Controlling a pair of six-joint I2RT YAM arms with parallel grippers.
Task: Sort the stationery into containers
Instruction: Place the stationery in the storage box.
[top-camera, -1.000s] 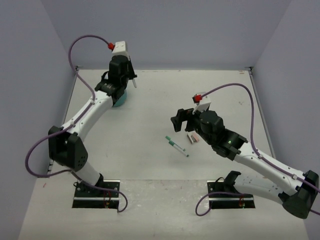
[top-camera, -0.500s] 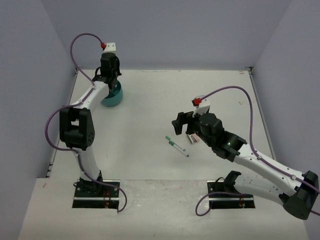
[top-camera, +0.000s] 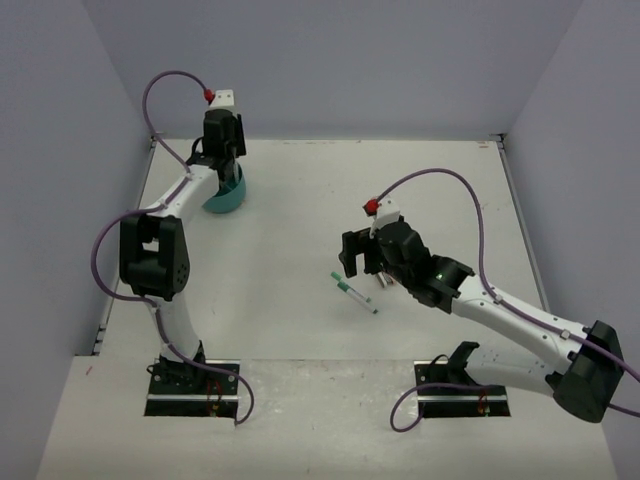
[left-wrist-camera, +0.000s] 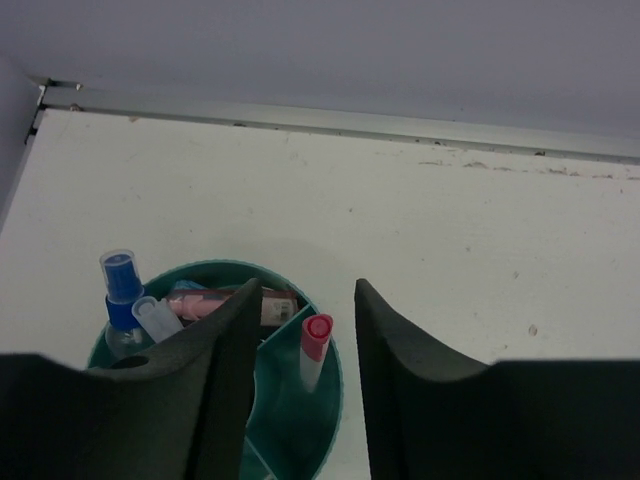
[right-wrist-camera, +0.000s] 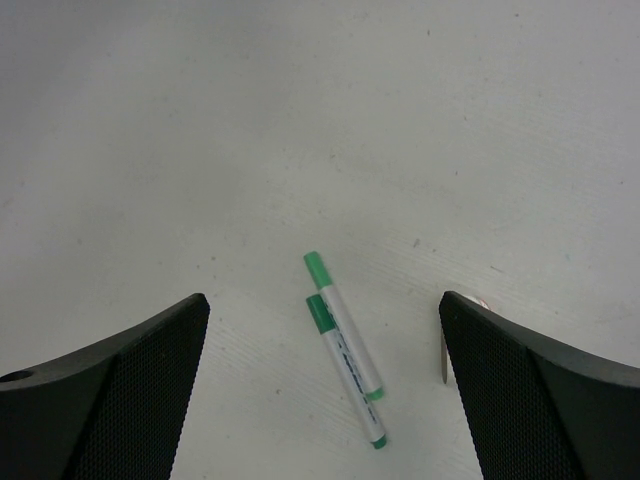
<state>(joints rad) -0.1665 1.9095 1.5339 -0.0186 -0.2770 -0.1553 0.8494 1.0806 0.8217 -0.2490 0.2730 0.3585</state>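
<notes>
While the left end effector (left-wrist-camera: 307, 295) hangs over the teal tub (left-wrist-camera: 290, 430) at the far left of the table (top-camera: 300, 200), its jaws stand apart and grip nothing. A red-capped marker (left-wrist-camera: 315, 350) stands upright in one compartment of the tub; it shows in the gap between the two fingers (left-wrist-camera: 225, 380) and touches neither. Beyond a divider, another compartment holds a blue-capped piece (left-wrist-camera: 120, 285), a clear-capped piece (left-wrist-camera: 150, 315) leaning beside it, and a pink item (left-wrist-camera: 195, 300) (partly hidden behind the left finger).

Near the middle of the table, the right end effector (right-wrist-camera: 322, 300) hovers with its jaws spread wide, holding nothing. Below it lie two green markers (right-wrist-camera: 345, 355), side by side and touching along their length, both flat on the bare table and slanted the same way. A pale sliver (right-wrist-camera: 445, 362) lies just beside the right-hand finger, mostly hidden, so I cannot tell what it is. From above, the markers lie well apart from the tub.
</notes>
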